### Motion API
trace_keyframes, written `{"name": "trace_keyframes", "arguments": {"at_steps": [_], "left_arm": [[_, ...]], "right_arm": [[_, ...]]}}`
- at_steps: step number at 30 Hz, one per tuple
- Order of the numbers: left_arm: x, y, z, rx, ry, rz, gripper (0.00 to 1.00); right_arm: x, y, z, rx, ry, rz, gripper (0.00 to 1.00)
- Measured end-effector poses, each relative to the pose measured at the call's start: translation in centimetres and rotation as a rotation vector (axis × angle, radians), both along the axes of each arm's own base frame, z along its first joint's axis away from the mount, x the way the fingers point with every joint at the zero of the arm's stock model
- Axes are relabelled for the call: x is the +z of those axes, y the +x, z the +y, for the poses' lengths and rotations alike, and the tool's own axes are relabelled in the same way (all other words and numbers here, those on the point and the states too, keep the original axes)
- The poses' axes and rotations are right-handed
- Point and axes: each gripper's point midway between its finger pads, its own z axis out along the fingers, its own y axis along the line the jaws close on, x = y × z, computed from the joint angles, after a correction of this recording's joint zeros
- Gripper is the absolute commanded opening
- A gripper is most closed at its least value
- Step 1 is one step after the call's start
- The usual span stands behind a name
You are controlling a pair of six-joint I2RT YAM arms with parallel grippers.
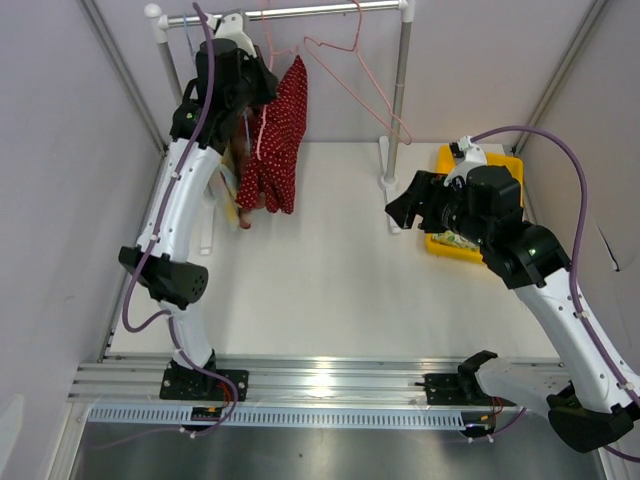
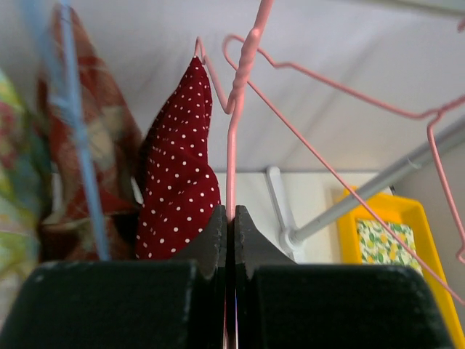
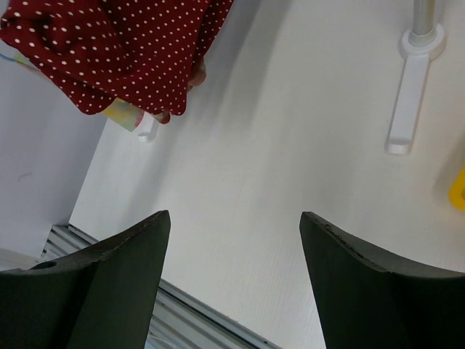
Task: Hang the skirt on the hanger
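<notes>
Left arm reaches up to the rack at the far left corner of the table [image 1: 330, 280]. Left gripper [image 2: 227, 215] has its jaws pressed together on a thin pink wire of the hanger [image 2: 231, 138]; the wire runs straight up out of the fingertips. No gap shows between the fingers [image 2: 211, 240].

Skirt [image 1: 275, 140], red with white dots, hangs under the rail [image 1: 300, 12], just beside the left gripper [image 1: 265, 85]. Its lower hem sits close to the tabletop near the far left corner. In the left wrist view the skirt [image 2: 178, 182] rises to a narrow peak that meets a pink wire end. Cannot tell how it is fastened to the wire.

Left of the skirt: a plaid cloth [image 2: 80, 145] and a blue hanger [image 2: 73, 109], both on the same rack. A second pink hanger [image 1: 350, 70] is on the rail further right, bare.

Right arm is over the right side of the table, well apart from the rack's garments. Right gripper [image 3: 234, 218] has its jaws spread wide, nothing between them, white tabletop below. It points toward the skirt [image 3: 123, 43], seen at the top left of its view.

Rack post [image 1: 400, 90] stands on a white foot [image 3: 407, 94]. Yellow bin [image 1: 445, 160] sits at the far right edge with printed fabric [image 2: 381, 243] inside.
</notes>
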Motion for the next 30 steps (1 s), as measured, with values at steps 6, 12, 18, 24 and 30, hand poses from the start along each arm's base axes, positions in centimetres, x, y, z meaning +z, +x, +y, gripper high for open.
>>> {"name": "trace_keyframes", "arguments": {"at_steps": [6, 12, 18, 24, 30], "left_arm": [[-1.9, 0.7, -1.9, -0.068, 0.0, 0.036, 0.0], [-1.9, 0.6, -3.0, -0.058, -0.007, 0.024, 0.01], [-3.8, 0.7, -4.9, -0.07, -0.017, 0.032, 0.4], [-4.9, 0.7, -5.2, -0.08, -0.014, 0.041, 0.62], [-2.8, -2.0, -5.3, -0.151, -0.022, -0.01, 0.66]], "right_arm": [[-0.1, 0.3, -0.3, -0.009, 0.002, 0.0, 0.79], [-0.9, 0.5, -0.4, -0.016, -0.004, 0.012, 0.79], [-1.1, 0.8, -0.8, -0.035, -0.012, 0.012, 0.8], [-1.7, 1.5, -1.9, -0.083, -0.028, 0.022, 0.8], [-4.0, 2.4, -4.1, -0.17, -0.059, 0.078, 0.81]]}}
